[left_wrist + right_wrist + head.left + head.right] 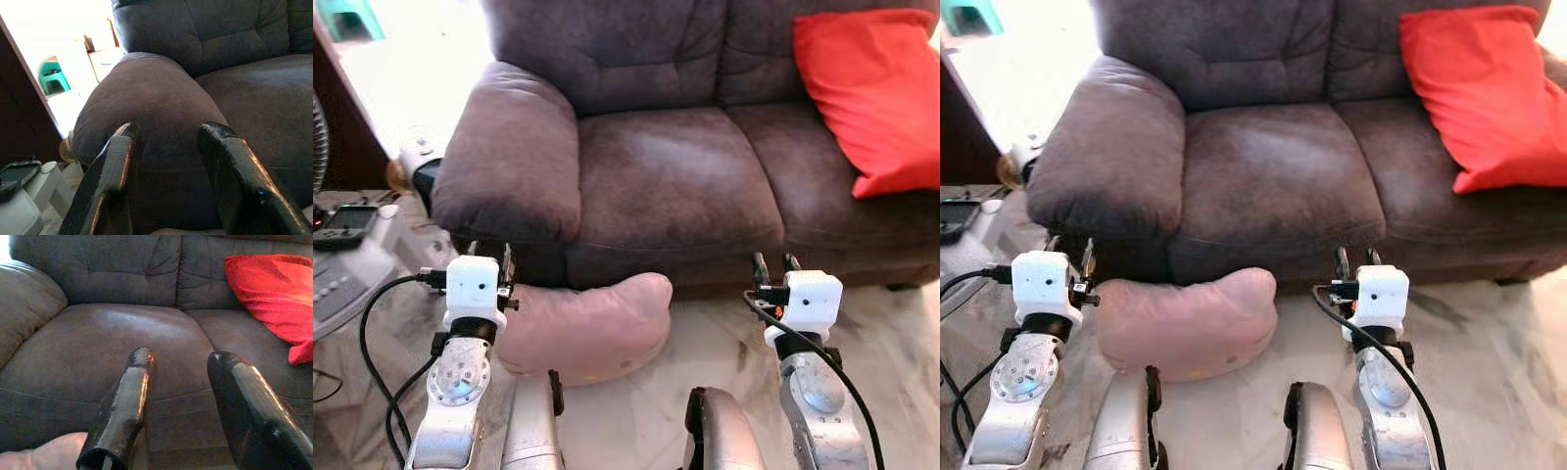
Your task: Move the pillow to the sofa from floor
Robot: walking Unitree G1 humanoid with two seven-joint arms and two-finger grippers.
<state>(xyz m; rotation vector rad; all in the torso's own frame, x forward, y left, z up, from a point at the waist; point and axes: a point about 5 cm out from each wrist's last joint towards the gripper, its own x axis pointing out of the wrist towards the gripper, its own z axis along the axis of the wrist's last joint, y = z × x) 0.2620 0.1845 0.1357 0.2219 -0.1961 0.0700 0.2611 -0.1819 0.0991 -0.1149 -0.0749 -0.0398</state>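
Left gripper (489, 253) hovers with fingers parted, empty, just beside the soft pink pillow (582, 328), a plump curved lump on the marbled floor (705, 352) against the sofa (675, 181) front. Right gripper (775, 262) is likewise apart, empty. A smooth red cushion (876, 93) lies on the suede-like brown seat.

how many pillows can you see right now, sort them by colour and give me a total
Pink pillow: 1, on the floor against the front of the sofa, between the left gripper and the right gripper.
Red pillow: 1, leaning on the sofa's right seat and backrest.
Total: 2 pillows.
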